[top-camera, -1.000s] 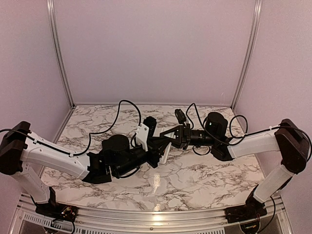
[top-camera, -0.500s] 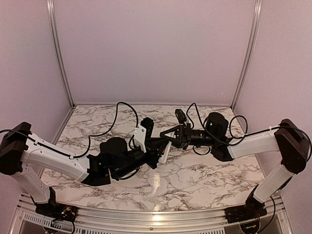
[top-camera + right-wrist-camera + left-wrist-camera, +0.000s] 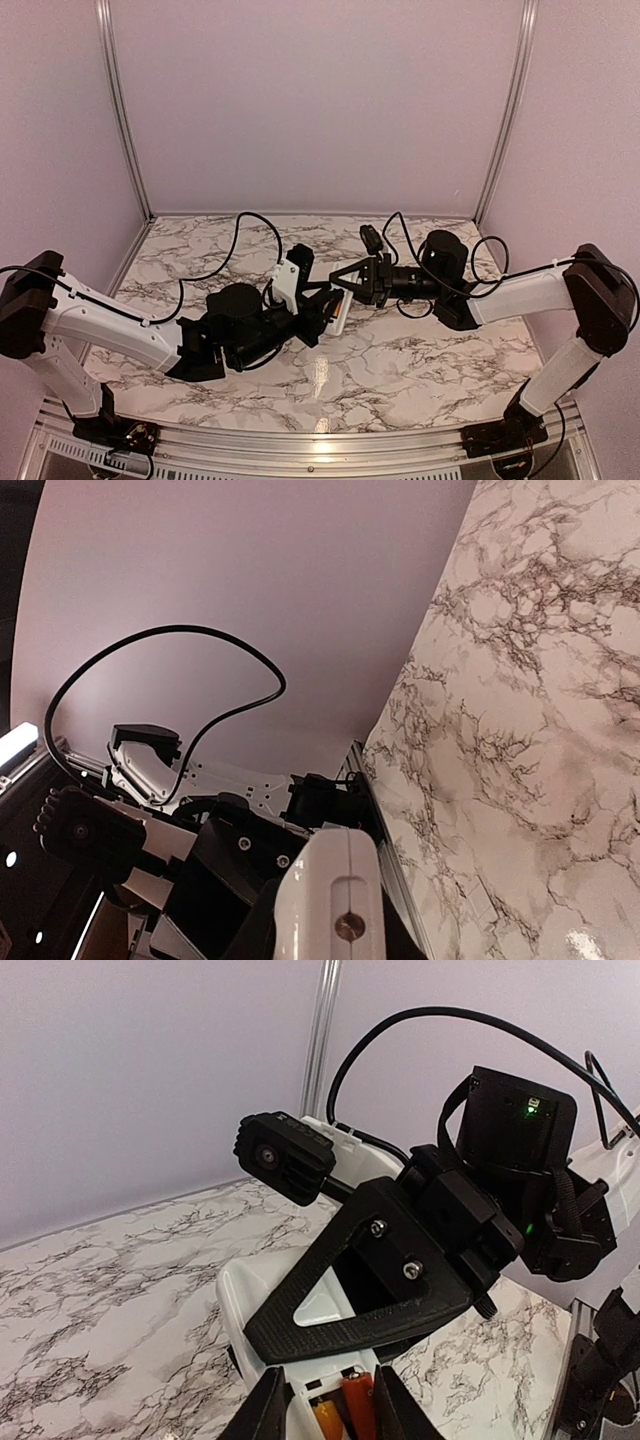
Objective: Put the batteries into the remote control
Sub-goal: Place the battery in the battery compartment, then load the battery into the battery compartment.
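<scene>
Edge-pinching remote (image 3: 335,890): R gripper (image 3: 340,284).

- In the left wrist view, the bottom edge cuts off the batteries (image 3: 345,1412) and the near end of the remote control (image 3: 248,1305).
- The right gripper (image 3: 300,1328) clamps the remote near its far end.
- From above, the batteries are hidden.

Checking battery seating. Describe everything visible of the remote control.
The remote control is a white glossy plastic bar held above the marble table. The left fingers flank its near end; one of the black right fingers lies across it. Its open recess faces the left wrist camera, with two orange batteries side by side inside.
</scene>
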Action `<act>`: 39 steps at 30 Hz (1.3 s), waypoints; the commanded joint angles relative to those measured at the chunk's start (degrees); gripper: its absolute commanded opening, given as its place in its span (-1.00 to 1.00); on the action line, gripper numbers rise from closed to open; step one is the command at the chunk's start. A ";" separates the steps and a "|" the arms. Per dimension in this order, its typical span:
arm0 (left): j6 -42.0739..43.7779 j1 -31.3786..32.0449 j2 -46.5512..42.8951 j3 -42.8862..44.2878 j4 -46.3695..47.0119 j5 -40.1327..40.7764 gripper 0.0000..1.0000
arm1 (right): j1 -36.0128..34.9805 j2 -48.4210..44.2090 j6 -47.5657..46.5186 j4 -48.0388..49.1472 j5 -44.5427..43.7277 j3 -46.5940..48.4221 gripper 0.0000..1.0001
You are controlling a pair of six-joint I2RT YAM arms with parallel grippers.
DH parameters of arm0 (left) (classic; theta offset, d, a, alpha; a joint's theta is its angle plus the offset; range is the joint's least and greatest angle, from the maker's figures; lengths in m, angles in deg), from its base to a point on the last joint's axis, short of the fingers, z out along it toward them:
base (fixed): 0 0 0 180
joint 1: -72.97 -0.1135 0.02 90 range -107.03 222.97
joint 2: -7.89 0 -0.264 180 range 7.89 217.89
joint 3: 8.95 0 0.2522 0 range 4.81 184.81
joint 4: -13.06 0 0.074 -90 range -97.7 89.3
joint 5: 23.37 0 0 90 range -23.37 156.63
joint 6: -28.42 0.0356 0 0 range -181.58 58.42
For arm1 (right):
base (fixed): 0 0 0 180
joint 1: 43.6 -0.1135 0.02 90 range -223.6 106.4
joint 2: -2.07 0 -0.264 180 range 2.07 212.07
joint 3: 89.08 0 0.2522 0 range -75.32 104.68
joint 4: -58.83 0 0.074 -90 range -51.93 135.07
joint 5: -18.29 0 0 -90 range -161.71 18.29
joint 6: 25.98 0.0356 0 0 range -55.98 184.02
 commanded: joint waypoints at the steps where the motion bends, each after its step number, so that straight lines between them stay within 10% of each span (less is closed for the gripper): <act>1: 0.80 -0.23 -0.65 -0.66 -4.28 1.22 -0.30 | -0.03 -1.76 -1.20 1.74 1.41 0.66 -1.00; 7: -0.17 -0.25 -3.28 -0.44 -6.52 0.40 0.15 | 0.02 -1.62 -5.15 -2.90 0.78 0.97 -1.00; 19: 8.53 -0.73 -14.19 -0.76 -24.05 -7.31 0.36 | 0.02 0.40 -13.52 -11.77 2.90 1.89 -1.00; 39: 29.64 1.15 -10.57 -0.24 -30.28 -17.21 -0.51 | -4.10 3.85 -28.00 -27.93 5.44 8.84 -1.00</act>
